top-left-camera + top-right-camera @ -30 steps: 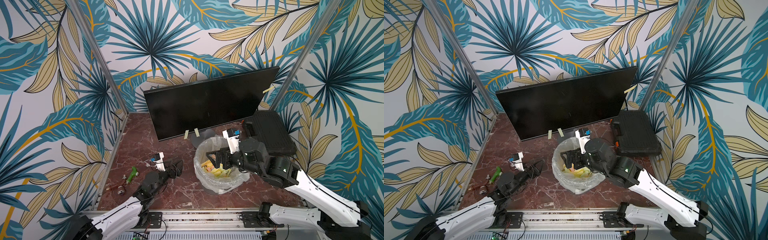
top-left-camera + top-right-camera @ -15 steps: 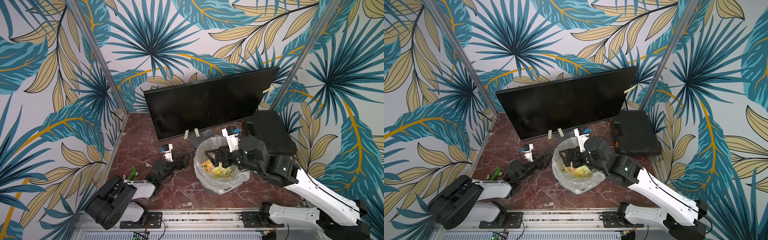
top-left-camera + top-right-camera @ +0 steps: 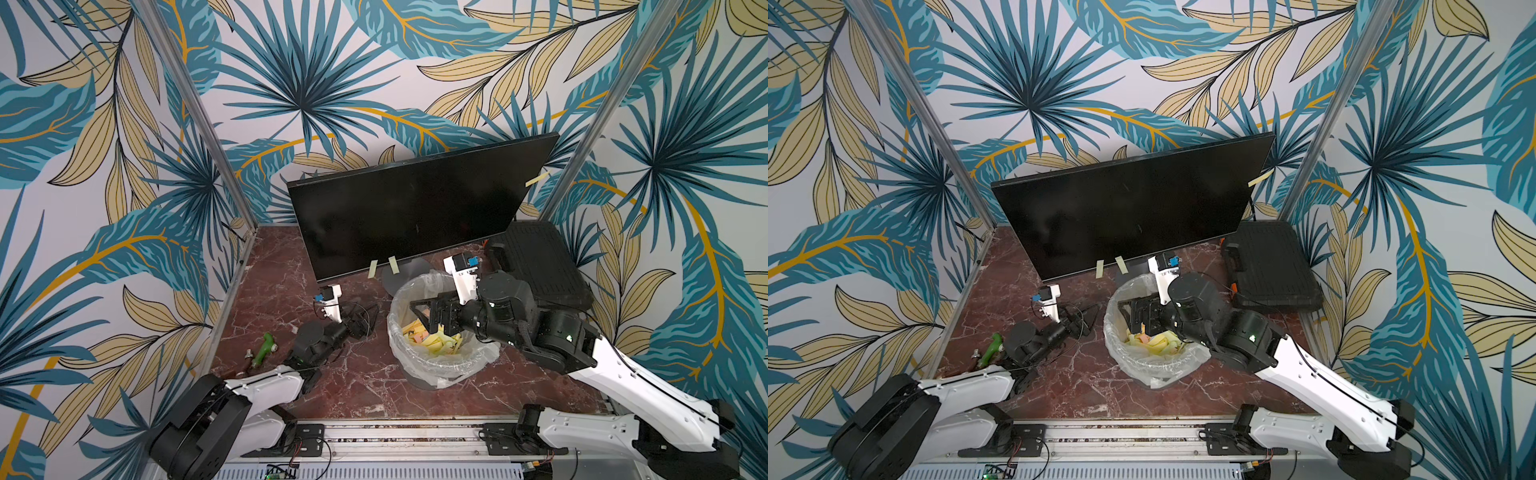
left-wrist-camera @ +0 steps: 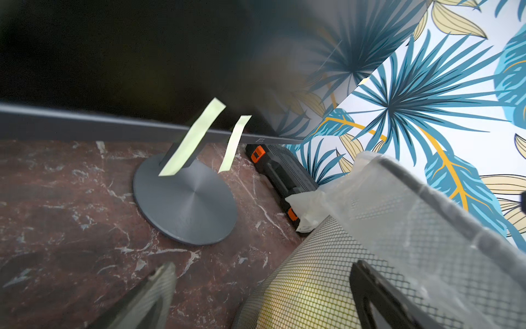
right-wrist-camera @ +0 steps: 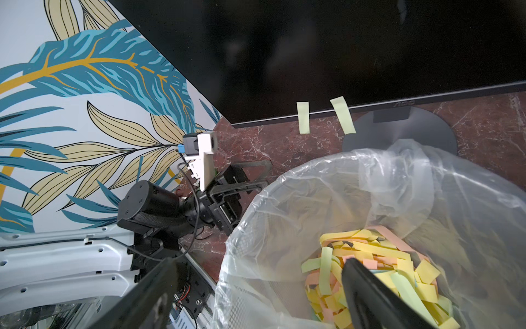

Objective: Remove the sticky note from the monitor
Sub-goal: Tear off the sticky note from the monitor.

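Down left, the left hand [image 3: 368,320] hovers over the tabletop [image 3: 282,266], jaws apart and empty, near two sticky note strips [image 3: 372,269] hanging from the bottom bezel of the monitor [image 3: 415,208]. Each looks feather-light and limp, stuck only at its top, so pinching the free lower end should suit. Rightward, the right hand [image 3: 424,318] is spread wide over the bin [image 3: 436,370].

Bare floor [image 3: 282,270] lies open between the left gripper [image 3: 363,318] and the low edge of the monitor [image 3: 415,208]. The bin [image 3: 395,345] crowds that gripper's right side and stands near the stand base [image 3: 409,276]. The right gripper [image 3: 424,316] hangs over the bin's mouth. The case [image 3: 540,266] fills the far right corner, just beside the monitor.
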`<state>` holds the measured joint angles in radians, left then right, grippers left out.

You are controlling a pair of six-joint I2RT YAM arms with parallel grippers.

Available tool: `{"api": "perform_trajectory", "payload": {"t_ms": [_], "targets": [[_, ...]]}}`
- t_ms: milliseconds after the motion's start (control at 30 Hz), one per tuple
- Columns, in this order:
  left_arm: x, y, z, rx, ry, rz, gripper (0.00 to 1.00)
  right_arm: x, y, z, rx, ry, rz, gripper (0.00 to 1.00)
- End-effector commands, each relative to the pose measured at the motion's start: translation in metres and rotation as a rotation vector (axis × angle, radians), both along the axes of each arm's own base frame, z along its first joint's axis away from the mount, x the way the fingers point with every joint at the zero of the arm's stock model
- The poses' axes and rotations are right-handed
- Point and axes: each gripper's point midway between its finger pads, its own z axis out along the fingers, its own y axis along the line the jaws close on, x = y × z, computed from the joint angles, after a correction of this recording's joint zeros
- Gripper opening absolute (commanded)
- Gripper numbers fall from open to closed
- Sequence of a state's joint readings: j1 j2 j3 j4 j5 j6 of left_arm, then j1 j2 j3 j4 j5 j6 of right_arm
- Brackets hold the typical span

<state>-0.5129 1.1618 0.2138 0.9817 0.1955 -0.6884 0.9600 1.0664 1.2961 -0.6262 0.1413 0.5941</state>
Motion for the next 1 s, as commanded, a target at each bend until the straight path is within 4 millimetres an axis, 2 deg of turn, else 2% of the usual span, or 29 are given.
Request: {"api": "perform_trajectory", "payload": {"t_ms": [0, 167, 433, 600, 967], "targets": [[-0.001, 0.007, -0.012, 0.072, 0.029, 0.029, 1.0, 0.003, 0.001, -0.002, -0.012, -0.005, -0.006, 0.93], [-0.003, 0.008, -0.013, 0.078, 0.038, 0.023, 1.0, 0.004, -0.003, -0.001, -0.02, -0.011, -0.017, 0.93], [0.006, 0.013, -0.015, 0.072, 0.039, 0.072, 0.99, 0.003, -0.004, -0.005, -0.033, 0.0, -0.019, 0.93], [0.017, 0.001, -0.023, 0.055, 0.046, 0.045, 0.94, 0.003, -0.003, -0.006, -0.031, 0.004, -0.016, 0.93], [0.041, -0.016, -0.023, -0.031, -0.026, 0.021, 0.89, 0.002, -0.008, -0.004, -0.047, 0.006, -0.025, 0.93]]}}
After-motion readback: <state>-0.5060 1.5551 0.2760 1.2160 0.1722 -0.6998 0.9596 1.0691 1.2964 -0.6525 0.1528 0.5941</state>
